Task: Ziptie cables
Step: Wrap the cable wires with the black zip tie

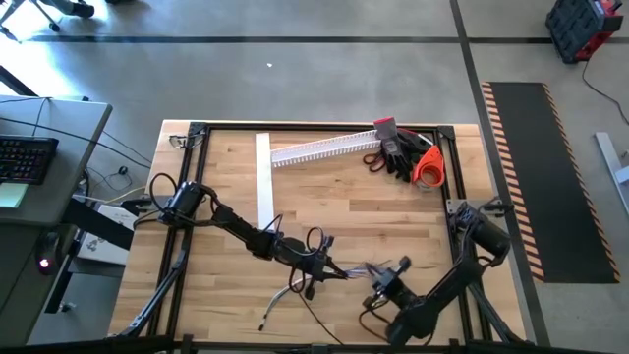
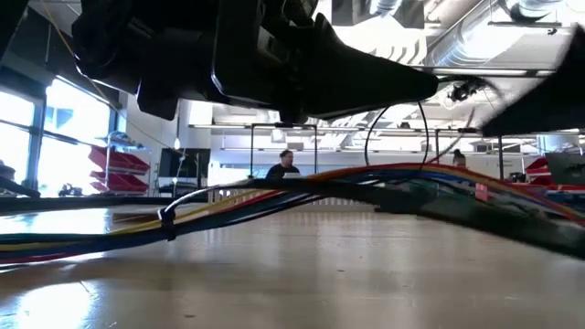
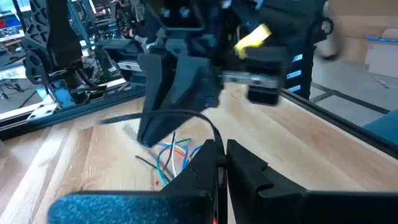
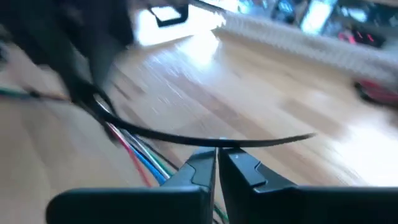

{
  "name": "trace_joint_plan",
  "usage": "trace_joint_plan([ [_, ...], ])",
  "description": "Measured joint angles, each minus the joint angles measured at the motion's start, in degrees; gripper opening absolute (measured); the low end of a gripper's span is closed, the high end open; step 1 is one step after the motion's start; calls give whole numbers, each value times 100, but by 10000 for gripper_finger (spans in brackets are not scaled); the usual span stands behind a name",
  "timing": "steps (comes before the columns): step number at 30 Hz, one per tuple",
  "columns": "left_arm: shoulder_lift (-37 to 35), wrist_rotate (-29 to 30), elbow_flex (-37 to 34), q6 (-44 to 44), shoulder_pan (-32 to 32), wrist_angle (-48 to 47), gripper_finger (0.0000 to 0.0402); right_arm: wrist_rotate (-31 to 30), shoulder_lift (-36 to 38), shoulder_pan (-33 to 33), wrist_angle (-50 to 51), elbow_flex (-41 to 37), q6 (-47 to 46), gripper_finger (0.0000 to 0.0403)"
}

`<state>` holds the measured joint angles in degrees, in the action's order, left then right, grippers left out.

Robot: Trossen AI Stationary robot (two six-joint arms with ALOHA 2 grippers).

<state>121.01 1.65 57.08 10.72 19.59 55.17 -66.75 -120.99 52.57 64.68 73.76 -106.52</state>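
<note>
The cables (image 2: 274,196) lie in a long loose bundle low across the near middle of the wooden worktop (image 1: 344,211), coloured strands showing among the dark ones. A ziptie (image 4: 205,140), thin and black, arcs over them just beyond the tips of the right claw (image 4: 216,160). That claw's two fingers are pressed together with no gap to speak of, and the strip runs right at their tips, so they appear to pinch it. The left claw (image 3: 221,155) is also closed tight, its fingers meeting just beside the wires; whether it grips anything I cannot tell. From above, the two claws face each other over the bundle. Farther back lie a white slotted channel (image 1: 324,149), a flat white strip (image 1: 263,182), dark gloves (image 1: 395,152) and an orange roll (image 1: 428,167).
</note>
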Motion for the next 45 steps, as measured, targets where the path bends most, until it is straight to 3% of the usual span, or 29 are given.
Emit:
trace_joint_plan([
  [9, 0, -7, 0, -1, 4, -1, 3, 1418, 23, 651, 1650, -2, -1632, 52],
  [12, 0, -7, 0, -2, 8, -6, 3, 1288, 242, 957, 1692, -1, -1554, 89],
  [18, 0, -226, 0, -4, 8, -78, 3, -47, 629, 1530, 909, 438, 615, 150],
  [24, 0, -213, 0, -3, 7, -116, 3, -42, 629, 1122, -1410, 789, 3879, 162],
  [27, 0, -129, 0, -4, 7, -135, 3, 276, 629, 786, -2340, 793, 5268, 163],
  [32, 0, -107, 0, -5, 11, -178, 3, 901, 623, 156, -1832, 793, 5285, 163],
  [35, 0, -7, 0, -7, 30, -227, 3, 873, 623, 4, -1527, 791, 5176, 163],
  [45, 0, 98, 0, -7, 79, -262, 3, 1317, 480, -286, -1899, 791, 5879, 133],
])
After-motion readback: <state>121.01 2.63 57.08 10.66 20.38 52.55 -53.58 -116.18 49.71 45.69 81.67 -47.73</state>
